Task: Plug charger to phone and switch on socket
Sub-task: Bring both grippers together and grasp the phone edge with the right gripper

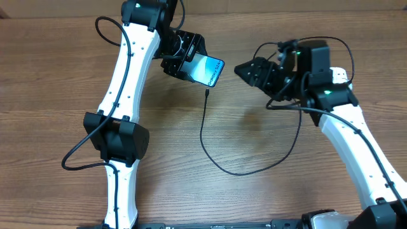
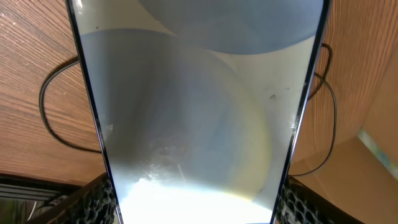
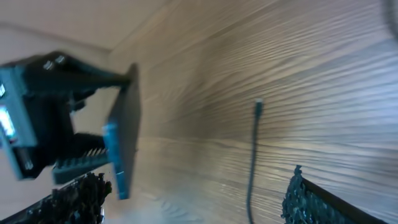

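While in left gripper (image 1: 189, 62) — phone (image 1: 210, 69), tilted.

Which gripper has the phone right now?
The left gripper: it is shut on the phone, held above the table. The right gripper is open and empty; the charger lies loose on the table.

"What do we make out here?"

"It's blurred, but at the left we see the phone (image 3: 124, 140) edge-on and upright, clamped in the left gripper (image 3: 93, 121)."

"And the charger (image 3: 252, 168)?"

"It lies on the wooden table (image 3: 323, 74) — its connector tip (image 3: 257, 109) is well apart from the phone, and the cable runs down toward us."

"Our own gripper?"

"The right gripper (image 3: 193, 202) is spread wide — nothing is between its fingers (image 3: 311, 199)."
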You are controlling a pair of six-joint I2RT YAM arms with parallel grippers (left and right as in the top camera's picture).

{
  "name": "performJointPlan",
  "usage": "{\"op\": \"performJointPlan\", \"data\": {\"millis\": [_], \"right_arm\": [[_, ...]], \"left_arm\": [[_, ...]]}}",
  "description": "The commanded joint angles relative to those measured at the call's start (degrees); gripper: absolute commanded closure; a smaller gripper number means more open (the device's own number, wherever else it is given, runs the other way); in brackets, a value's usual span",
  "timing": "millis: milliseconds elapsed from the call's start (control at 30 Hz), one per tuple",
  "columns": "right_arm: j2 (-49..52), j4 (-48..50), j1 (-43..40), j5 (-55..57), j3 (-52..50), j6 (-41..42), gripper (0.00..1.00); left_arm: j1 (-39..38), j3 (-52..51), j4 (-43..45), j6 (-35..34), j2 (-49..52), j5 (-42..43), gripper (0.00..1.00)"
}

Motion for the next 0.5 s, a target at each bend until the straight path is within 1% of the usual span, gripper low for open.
{"op": "performJointPlan", "data": {"millis": [0,100,167,233,467], "right_arm": [[0.2,1.9,2.6,-0.2,1.3,-0.8,0.1],[0.2,3.2,4.4,1.1,1.3,0.1,0.16],[0.2,3.7,5.5,3.1,1.3,1.9,0.27],[0.2,4.5,6.6,4.4,1.3,2.5,0.32],[0.3,6.5,9.8,7.4,1.3,2.5,0.32]], "left_arm": [[-0.7,1.9,0.1,-0.9,-0.1,-0.2,0.41],[-0.8,1.9,0.1,-0.8,-0.1,0.0,0.41],[-0.9,1.9,0.1,-0.9,-0.1,0.0,0.41],[-1.1,1.9,0.1,-0.9,-0.1,0.0,0.41],[-2.7,1.9,0.1,-0.9,-0.1,0.4,0.41]]}}
